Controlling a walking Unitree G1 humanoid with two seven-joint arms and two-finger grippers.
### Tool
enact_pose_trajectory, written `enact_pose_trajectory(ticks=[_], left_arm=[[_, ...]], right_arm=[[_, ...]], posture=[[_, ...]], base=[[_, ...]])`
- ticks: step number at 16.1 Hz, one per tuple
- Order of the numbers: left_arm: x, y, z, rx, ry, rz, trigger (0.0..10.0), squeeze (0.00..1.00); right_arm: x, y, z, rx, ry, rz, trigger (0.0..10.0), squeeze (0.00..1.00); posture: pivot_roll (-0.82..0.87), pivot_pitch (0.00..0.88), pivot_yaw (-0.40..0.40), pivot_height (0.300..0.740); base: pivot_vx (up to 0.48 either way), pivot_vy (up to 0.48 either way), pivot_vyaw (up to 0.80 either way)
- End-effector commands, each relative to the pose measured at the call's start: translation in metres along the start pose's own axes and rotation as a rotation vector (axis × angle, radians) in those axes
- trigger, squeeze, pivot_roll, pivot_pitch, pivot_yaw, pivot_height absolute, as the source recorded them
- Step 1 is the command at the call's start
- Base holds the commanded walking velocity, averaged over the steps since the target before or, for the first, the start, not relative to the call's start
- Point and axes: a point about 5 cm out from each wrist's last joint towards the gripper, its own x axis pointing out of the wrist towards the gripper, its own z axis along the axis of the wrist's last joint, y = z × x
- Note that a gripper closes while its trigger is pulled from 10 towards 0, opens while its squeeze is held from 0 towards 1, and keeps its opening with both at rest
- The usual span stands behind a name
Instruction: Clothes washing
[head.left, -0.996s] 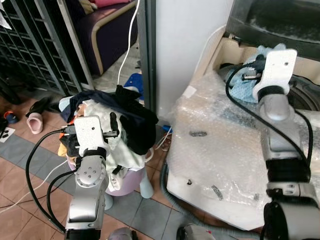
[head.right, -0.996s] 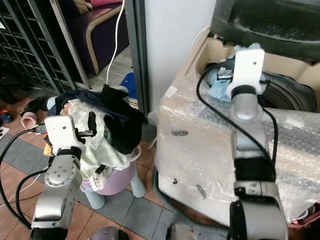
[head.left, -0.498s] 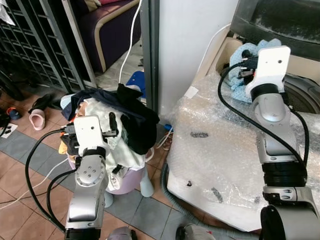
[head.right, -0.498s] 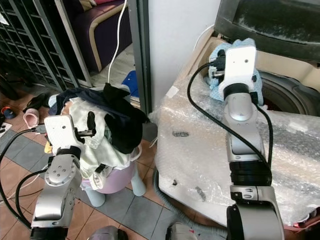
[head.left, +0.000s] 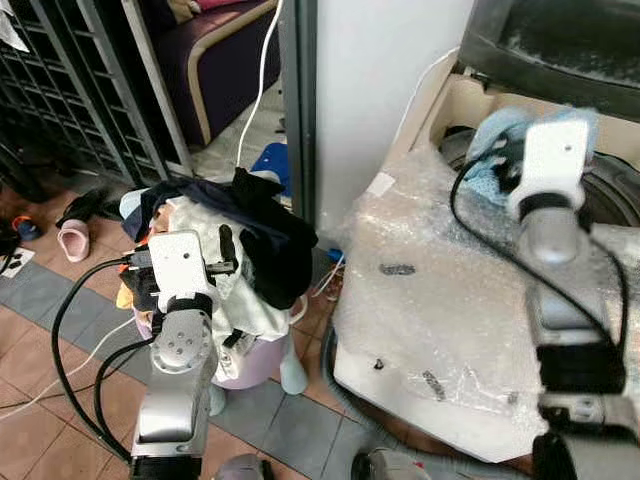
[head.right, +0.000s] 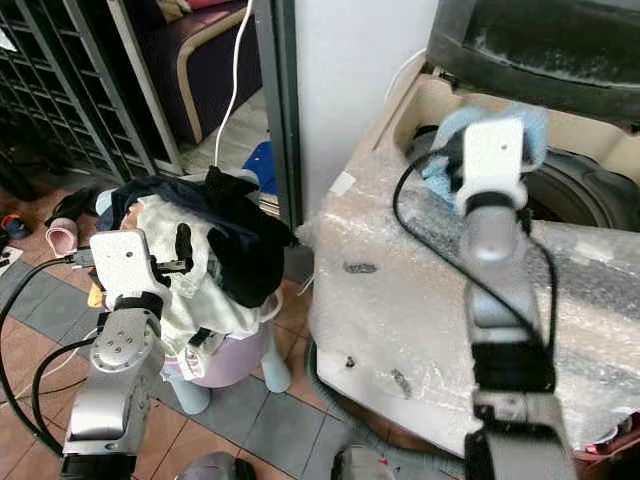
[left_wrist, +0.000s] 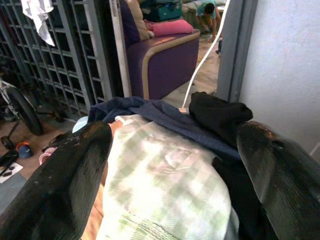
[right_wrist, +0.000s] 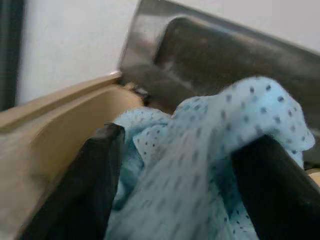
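**Blue cloth over the washer's mouth**

At nine o'clock in our head view stood the lilac plastic laundry basket (head.left: 262, 368), heaped with a pale checked cloth (left_wrist: 165, 185), a navy garment (head.left: 205, 192) and a black one (head.left: 275, 250). Our left gripper (left_wrist: 170, 175) hovered just above that heap with its black fingers spread wide and nothing between them, the checked cloth lying straight ahead of them.

Towards three o'clock stood the cream top-loading washing machine wrapped in bubble film (head.left: 440, 300), its dark lid (head.right: 530, 50) raised at twelve o'clock. Our right gripper (right_wrist: 185, 165) was open around a light blue dotted mesh cloth (right_wrist: 210, 150), which bulged between the two fingers. The cloth hung at the near rim of the dark round drum opening (head.right: 575, 195), which lay just beyond and towards four o'clock of the gripper, so we judged the right arm the one to finish the drop.

The right arm was blurred, the drum's inside was hidden behind it, and we could not tell whether the cloth touched the rim.
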Motion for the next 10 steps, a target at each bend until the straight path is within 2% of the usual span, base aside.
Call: enact_pose_trajectory(ticks=[1, 4, 6, 10], left_arm=[[0.001, -0.001, -0.001, 0.006, 0.015, -0.003, 10.0, 0.00], [0.002, -0.001, -0.001, 0.007, 0.013, -0.005, 10.0, 0.00], [0.002, -0.001, -0.001, 0.007, 0.013, -0.005, 10.0, 0.00], [0.003, -0.001, -0.001, 0.007, 0.013, -0.006, 10.0, 0.00]], right_arm=[[-0.001, 0.002, 0.013, 0.016, -0.053, 0.017, 10.0, 1.00], [-0.003, 0.000, 0.014, -0.036, -0.072, 0.004, 10.0, 1.00], [-0.004, -0.004, 0.019, -0.016, -0.109, 0.021, 10.0, 1.00], [-0.016, 0.015, 0.017, 0.049, -0.101, 0.149, 10.0, 1.00]], posture=[[-0.04, 0.029, 0.033, 0.740], [-0.04, 0.028, 0.035, 0.740], [-0.04, 0.028, 0.034, 0.740], [-0.04, 0.028, 0.034, 0.740]], base=[[0.000, 0.000, 0.00], [0.000, 0.000, 0.00], [-0.283, 0.000, 0.00], [-0.285, 0.000, 0.00]])
